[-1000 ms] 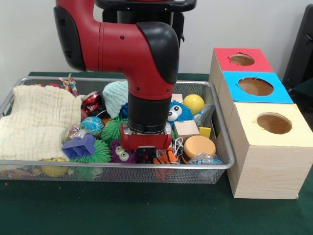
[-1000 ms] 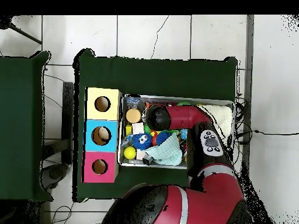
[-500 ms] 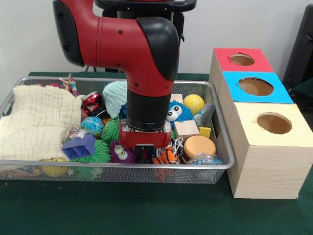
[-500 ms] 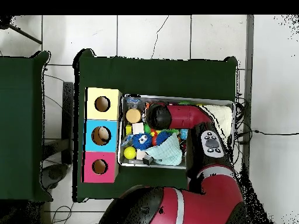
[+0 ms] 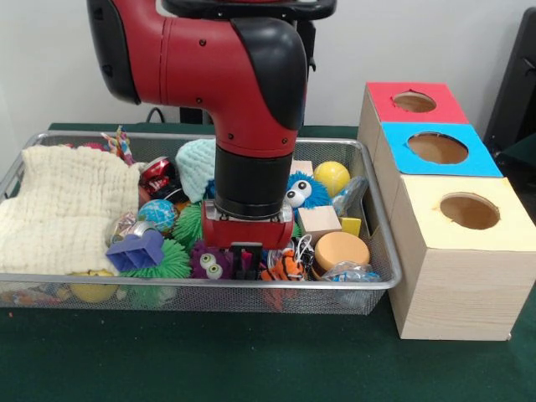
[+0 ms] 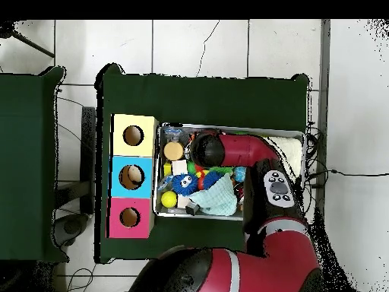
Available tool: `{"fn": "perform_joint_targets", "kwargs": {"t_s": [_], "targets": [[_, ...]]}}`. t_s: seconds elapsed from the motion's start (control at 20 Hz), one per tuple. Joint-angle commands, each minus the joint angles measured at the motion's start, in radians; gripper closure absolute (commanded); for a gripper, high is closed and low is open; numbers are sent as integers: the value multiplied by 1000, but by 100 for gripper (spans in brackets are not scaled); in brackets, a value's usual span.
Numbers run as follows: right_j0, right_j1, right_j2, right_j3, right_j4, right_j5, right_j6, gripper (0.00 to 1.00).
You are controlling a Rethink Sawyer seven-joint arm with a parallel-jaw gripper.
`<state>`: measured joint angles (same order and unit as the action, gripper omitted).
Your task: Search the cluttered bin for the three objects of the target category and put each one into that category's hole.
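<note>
**Arm lifted slightly over the front of the bin**

Since a second ago my arm has risen a little and drifted a touch toward the left of the front view — the red wrist housing sits higher than it did, and the clutter beneath it has not shifted. The gripper (image 5: pixel 245 261) hangs low over the front middle of the wire bin (image 5: pixel 381 251), its dark tips down among the toys between the purple googly-eyed toy (image 5: pixel 209 263) and the orange striped fish toy (image 5: pixel 282 268). The tips are too buried in the clutter for me to tell whether they are apart, together or on something.

I cannot tell which things belong to the target category. Around the gripper I see a green spiky ball (image 5: pixel 170 261) with a purple block (image 5: pixel 136 250) resting on it, a small globe ball (image 5: pixel 158 215), a blue furry toy with big eyes (image 5: pixel 305 192), a wooden cube (image 5: pixel 318 221), an orange disc (image 5: pixel 340 249) and a yellow ball (image 5: pixel 332 177). A cream cloth (image 5: pixel 63 205) fills the bin's left end, and a pale teal knitted cap (image 5: pixel 198 166) lies near the far wall.

Just beside the bin's right end stand three boxes in a row — the yellow-topped box (image 5: pixel 465 226) nearest, the blue-topped box (image 5: pixel 435 149) in the middle, the red-topped box (image 5: pixel 414 102) farthest, each with a round hole.
</note>
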<state>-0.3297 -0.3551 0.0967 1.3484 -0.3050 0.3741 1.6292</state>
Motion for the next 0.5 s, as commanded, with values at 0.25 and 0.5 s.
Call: {"fn": "perform_joint_targets", "kwargs": {"t_s": [0.25, 0.5], "targets": [[-19, -16, -1, 90, 44, 67, 141, 100], [-18, -40, -9, 104, 63, 84, 149, 100]]}}
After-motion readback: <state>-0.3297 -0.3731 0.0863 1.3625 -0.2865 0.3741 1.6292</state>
